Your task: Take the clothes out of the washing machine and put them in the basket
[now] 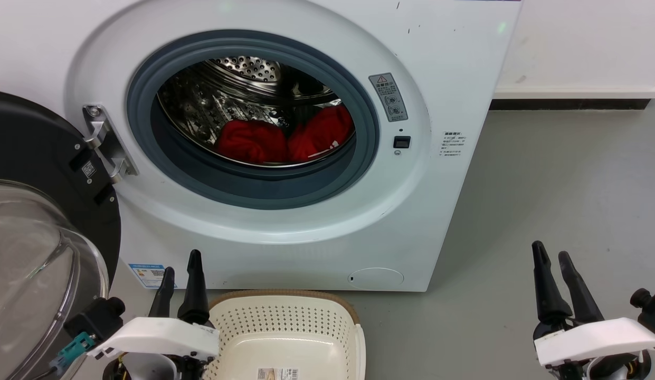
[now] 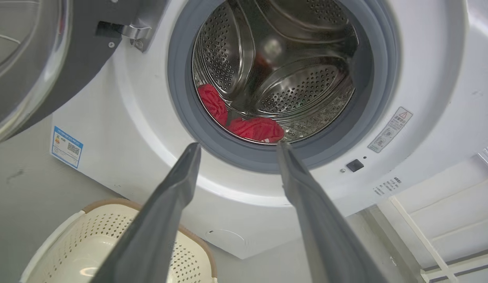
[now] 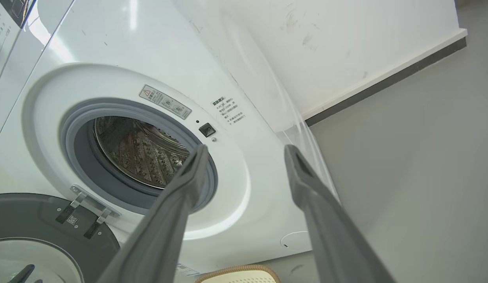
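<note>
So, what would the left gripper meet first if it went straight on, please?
Probably the grey rubber ring of the washing machine, its lower lip just under the red clothes; depth unclear.

The white washing machine (image 1: 454, 63) has its door (image 1: 37, 211) swung open at 9 o'clock. Two crumpled red clothes (image 1: 250, 141) lie side by side low in the drum (image 1: 243, 68). The cream basket (image 1: 285, 316) stands at the machine's 6 o'clock.

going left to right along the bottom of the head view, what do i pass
open glass door → left tool → basket → right tool
</note>
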You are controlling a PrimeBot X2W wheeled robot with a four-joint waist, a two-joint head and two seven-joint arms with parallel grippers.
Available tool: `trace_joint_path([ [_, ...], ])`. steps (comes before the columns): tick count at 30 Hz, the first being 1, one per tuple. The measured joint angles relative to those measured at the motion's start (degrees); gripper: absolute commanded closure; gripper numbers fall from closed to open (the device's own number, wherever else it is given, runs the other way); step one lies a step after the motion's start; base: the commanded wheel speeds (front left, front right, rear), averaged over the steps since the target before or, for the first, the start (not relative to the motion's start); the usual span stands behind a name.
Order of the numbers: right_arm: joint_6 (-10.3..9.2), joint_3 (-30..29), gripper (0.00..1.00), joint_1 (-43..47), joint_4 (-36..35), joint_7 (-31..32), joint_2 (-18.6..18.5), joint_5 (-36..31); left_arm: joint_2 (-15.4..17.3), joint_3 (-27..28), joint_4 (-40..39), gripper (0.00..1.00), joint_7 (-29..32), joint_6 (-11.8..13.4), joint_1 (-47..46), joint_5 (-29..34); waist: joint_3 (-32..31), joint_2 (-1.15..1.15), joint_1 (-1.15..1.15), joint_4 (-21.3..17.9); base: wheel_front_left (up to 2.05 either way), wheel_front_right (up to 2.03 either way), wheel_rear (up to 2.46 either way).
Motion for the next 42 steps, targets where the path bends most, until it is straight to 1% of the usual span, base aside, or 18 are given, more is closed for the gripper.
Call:
trace_joint_path([
  [10,0.0,0.36,0.0,0.79,-1.67,-1.79,0.0,-8.02,0.16,-1.16,-0.96,0.0,-1.77,0.69,0.46,7.0,0.12,0.0,0.0,0.05,0.0,0.0,0.0],
  [24,0.01,0.63,0.0,2.04,-3.52,-3.81,0.0,-17.19,0.2,-1.76,-1.46,0.0,-3.96,1.36,1.66,15.9,0.21,0.0,0.0,0.13,0.0,0.0,0.0],
  [42,0.01,1.01,0.0,3.3,-5.48,-6.33,-0.01,-27.46,0.12,-2.05,-2.25,0.0,-6.41,1.05,2.49,25.39,0.46,0.0,0.0,0.17,0.0,0.0,0.0],
])
